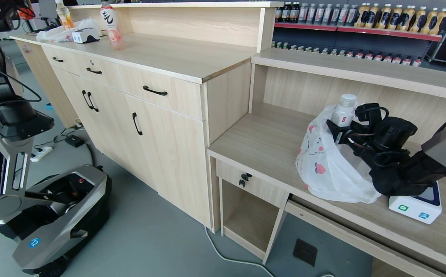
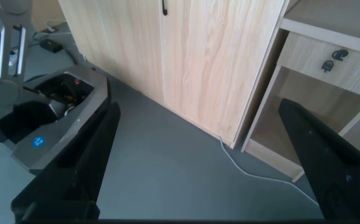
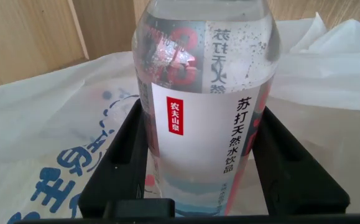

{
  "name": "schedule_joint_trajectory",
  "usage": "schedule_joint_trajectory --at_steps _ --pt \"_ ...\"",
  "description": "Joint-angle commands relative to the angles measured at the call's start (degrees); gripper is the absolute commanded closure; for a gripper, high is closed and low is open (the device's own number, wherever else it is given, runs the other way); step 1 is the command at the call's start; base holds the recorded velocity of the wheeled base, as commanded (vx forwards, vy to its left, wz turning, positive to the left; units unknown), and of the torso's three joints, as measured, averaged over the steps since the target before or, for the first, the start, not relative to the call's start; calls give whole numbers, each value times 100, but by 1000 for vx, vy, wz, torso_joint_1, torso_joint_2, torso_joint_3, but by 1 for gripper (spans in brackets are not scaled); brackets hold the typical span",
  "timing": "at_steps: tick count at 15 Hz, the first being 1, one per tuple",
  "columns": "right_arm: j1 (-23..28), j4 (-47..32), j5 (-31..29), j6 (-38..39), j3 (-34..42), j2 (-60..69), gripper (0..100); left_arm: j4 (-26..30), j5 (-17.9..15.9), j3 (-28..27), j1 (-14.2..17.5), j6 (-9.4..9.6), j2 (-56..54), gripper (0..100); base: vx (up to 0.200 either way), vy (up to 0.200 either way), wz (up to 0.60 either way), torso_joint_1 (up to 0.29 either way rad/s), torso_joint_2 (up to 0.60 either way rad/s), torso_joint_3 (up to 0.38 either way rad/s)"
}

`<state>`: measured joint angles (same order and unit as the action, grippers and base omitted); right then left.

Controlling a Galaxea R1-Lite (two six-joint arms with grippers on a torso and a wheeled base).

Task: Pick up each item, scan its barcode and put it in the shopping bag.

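- Here's the right gripper [image 1: 340, 130], over the lower worktop [image 1: 261, 142] and right at the mouth of the shopping bag [image 1: 323, 169].
- Its jaws are clamped on a clear water bottle [image 1: 344, 110], one black finger on each side of the body.
- The bottle stands upright in that grip, white cap on top, its lower part down among the bag's folds.
- From the right wrist, the bottle [image 3: 204, 93] shows its white label with a red patch, and the bag [image 3: 43, 155] spreads out white behind and below it.
- The bag, white with little printed pictures, sits close to the worktop's front edge.
- A white box scanner [image 1: 415, 204] is just beside the bag, also at the front edge.
- Over to the left gripper [image 2: 198, 162]: jaws spread wide, nothing between them.
- It hangs over the grey floor [image 2: 155, 143] in front of the wooden cupboard doors [image 2: 186, 56], well away from the bag.
- A white cable [image 2: 254, 169] runs across the floor there.
- On the higher worktop [image 1: 176, 54], a pink-labelled bottle [image 1: 112, 25] stands near the back.
- Another plastic bag [image 1: 59, 34] lies toward that worktop's far end, a small white device [image 1: 85, 35] touching it.
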<state>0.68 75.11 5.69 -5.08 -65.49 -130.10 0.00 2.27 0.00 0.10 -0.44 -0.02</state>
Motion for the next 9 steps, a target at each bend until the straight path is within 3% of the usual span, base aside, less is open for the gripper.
schedule_joint_trajectory --at_steps 1,9 --pt "-24 13 11 -10 -148 -200 100 0 2 0 -1 0 2 0 0 0 0 0 0 0" --pt "-33 13 11 -256 -157 -341 100 0 2 0 -1 -9 2 0 0 0 0 0 0 0"
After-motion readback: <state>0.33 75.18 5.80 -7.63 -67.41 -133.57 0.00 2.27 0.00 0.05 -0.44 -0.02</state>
